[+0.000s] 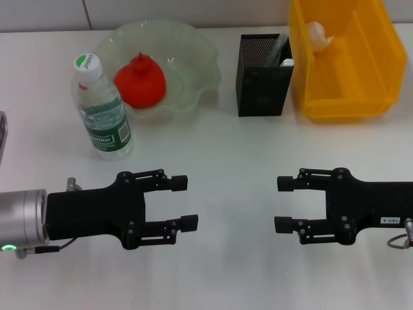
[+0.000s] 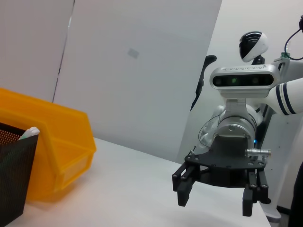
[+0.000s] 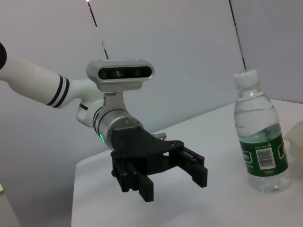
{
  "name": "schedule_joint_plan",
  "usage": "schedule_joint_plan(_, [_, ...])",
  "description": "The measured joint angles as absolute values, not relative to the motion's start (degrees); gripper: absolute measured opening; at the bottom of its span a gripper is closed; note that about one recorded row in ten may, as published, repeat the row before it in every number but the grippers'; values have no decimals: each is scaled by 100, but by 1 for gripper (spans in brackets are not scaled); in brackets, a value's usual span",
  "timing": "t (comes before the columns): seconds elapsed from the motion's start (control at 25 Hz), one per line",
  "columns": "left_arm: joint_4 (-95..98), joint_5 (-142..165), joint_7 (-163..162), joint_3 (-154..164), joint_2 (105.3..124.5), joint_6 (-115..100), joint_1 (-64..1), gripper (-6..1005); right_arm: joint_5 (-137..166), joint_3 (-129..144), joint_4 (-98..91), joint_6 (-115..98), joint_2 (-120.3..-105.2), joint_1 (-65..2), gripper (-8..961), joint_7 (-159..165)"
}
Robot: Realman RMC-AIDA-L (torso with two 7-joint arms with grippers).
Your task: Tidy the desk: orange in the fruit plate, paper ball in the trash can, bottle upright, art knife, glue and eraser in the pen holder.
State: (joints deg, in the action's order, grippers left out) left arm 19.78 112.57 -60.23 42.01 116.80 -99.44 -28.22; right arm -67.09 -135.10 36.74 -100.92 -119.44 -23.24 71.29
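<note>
A clear water bottle [image 1: 103, 110] with a green label stands upright at the left; it also shows in the right wrist view [image 3: 262, 142]. A red-orange fruit [image 1: 141, 82] lies in the pale green fruit plate [image 1: 193, 58]. A white paper ball [image 1: 317, 32] lies in the yellow bin [image 1: 342, 103]. The black mesh pen holder [image 1: 258, 84] holds a few items [image 1: 279, 51] that I cannot tell apart. My left gripper [image 1: 186, 203] and right gripper [image 1: 282, 204] are both open and empty above the front of the table, facing each other.
The left wrist view shows the right gripper [image 2: 215, 203], the yellow bin [image 2: 57, 142] and the pen holder [image 2: 14, 175]. The right wrist view shows the left gripper [image 3: 175, 185]. The grey object [image 1: 2, 135] at the left edge of the head view is part of my left wrist camera.
</note>
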Motion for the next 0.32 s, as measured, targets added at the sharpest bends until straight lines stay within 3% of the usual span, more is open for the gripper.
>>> schedule_joint_plan(0.32, [2026,11323,-6020,4201,11662,-9975,-2787,732,-6713,-13516,3589,-10072,-11946,-2380,758,7067])
